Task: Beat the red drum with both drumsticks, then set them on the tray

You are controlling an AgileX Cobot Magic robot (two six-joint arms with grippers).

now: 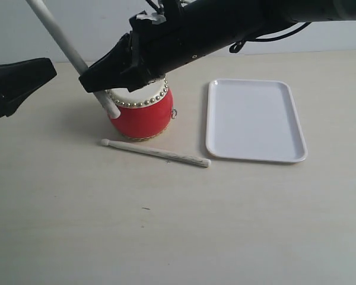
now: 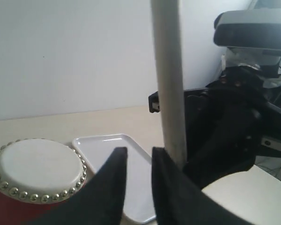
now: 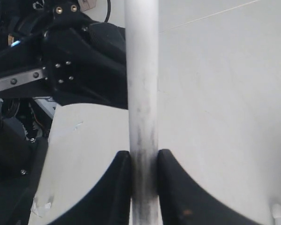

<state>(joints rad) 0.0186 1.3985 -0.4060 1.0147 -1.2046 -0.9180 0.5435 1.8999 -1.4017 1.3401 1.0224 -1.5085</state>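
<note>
The red drum (image 1: 143, 114) with its cream skin (image 2: 37, 166) stands left of the white tray (image 1: 255, 119). My right gripper (image 1: 90, 80) reaches across over the drum and is shut on one drumstick (image 1: 59, 37), which slants from upper left down to the drum's left flank. In the right wrist view the jaws (image 3: 144, 157) pinch that stick (image 3: 141, 84) on a dark-marked stretch. The other drumstick (image 1: 156, 152) lies flat on the table in front of the drum. My left gripper (image 1: 46, 68) hovers at the left, open and empty (image 2: 139, 154), with the held stick (image 2: 168, 79) just beyond one finger.
The right arm's black body (image 1: 225, 27) spans the space above the drum and the tray's far corner. In the left wrist view the tray (image 2: 100, 143) lies beside the drum. Bare tabletop (image 1: 166, 225) stretches across the front.
</note>
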